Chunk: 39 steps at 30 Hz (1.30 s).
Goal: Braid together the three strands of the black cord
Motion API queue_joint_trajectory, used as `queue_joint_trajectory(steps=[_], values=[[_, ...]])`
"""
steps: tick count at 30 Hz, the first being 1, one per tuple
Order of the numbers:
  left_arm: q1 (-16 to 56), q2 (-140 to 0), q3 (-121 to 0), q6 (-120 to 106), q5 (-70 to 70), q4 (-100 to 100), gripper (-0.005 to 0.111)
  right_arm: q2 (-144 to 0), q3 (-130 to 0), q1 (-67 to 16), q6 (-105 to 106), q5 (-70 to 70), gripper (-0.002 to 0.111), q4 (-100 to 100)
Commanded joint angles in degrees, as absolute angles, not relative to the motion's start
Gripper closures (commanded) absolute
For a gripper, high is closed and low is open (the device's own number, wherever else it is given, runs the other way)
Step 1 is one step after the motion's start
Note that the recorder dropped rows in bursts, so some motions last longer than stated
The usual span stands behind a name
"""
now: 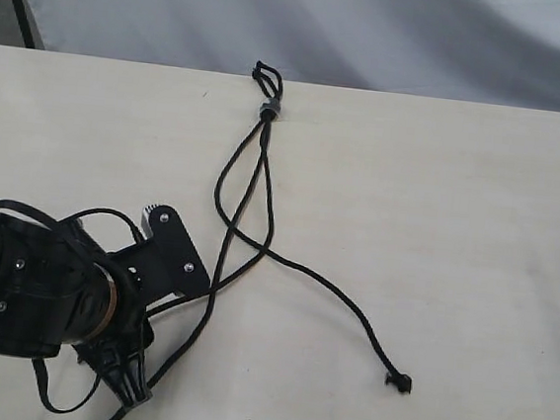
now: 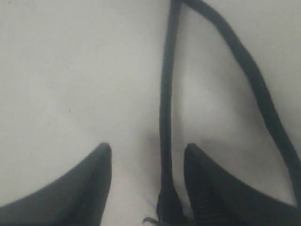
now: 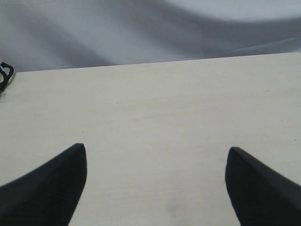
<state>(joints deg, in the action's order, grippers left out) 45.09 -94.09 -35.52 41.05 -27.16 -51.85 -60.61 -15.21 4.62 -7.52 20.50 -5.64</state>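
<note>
Hidden: the far ends of two of the three strands (image 1: 253, 183) run out of sight, one under the left arm (image 1: 25, 285) and one off the bottom edge, at the lower left of the exterior view, so their tips cannot be seen there.
Cut off: the right arm shows in the exterior view only as a black corner at the right edge.
Blurred: the left wrist view is soft. A frayed bit shows at its lower edge between the fingers, but it cannot be made out clearly.
Black cord (image 1: 247, 167): thin and round, lying on the pale table (image 1: 441, 186). Its short loop (image 1: 264, 72) is at the far edge, just in front of the grey cloth (image 1: 377, 31).
Grey band (image 1: 268, 108): small, just below the loop, where the strands join.
Strand layout: the strands cross loosely at mid-table. One runs off to the right alone and ends in a small knotted tip (image 1: 399, 382).
Left gripper (image 2: 146, 147): fingers parted, low over the table. One strand (image 2: 165, 117) runs between them, close against one finger and not pinched. A second strand (image 2: 254, 80) passes outside.
Right gripper (image 3: 156, 148): fingers spread wide over bare table, nothing between them, well apart from the strands. The loop peeks in at the edge of its view.
</note>
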Motion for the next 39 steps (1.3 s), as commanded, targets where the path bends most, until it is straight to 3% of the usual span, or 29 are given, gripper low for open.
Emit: queue_joint_trajectory(steps=[1,7,14,21,30,39], values=[[45.23,-92.80,-35.94,41.79,-30.68,-52.66,0.059,-60.83,-14.99,4.38,-9.09,21.20,0.032,-5.68],[45.23,-81.00,-39.15,45.53,-37.82,-58.24,0.059,-60.83,-17.29,-5.34,-19.07,18.07,0.032,-17.83],[45.23,-66.32,-39.48,64.81,-46.80,-73.88,0.059,-63.68,-29.16,-29.87,-28.74,-4.85,0.032,-22.02],[45.23,-62.94,-38.03,72.66,-58.89,-80.16,0.059,-78.16,-41.55,-51.92,-28.88,-11.84,0.032,-18.35],[45.23,-62.94,-37.74,72.64,-61.06,-79.45,0.059,-103.49,-61.31,-56.79,-29.13,-22.59,0.032,-14.51],[45.23,-62.94,-37.74,72.64,-62.95,-78.66,0.059,-115.96,-72.61,-56.79,-29.13,-31.06,0.032,-13.37]])
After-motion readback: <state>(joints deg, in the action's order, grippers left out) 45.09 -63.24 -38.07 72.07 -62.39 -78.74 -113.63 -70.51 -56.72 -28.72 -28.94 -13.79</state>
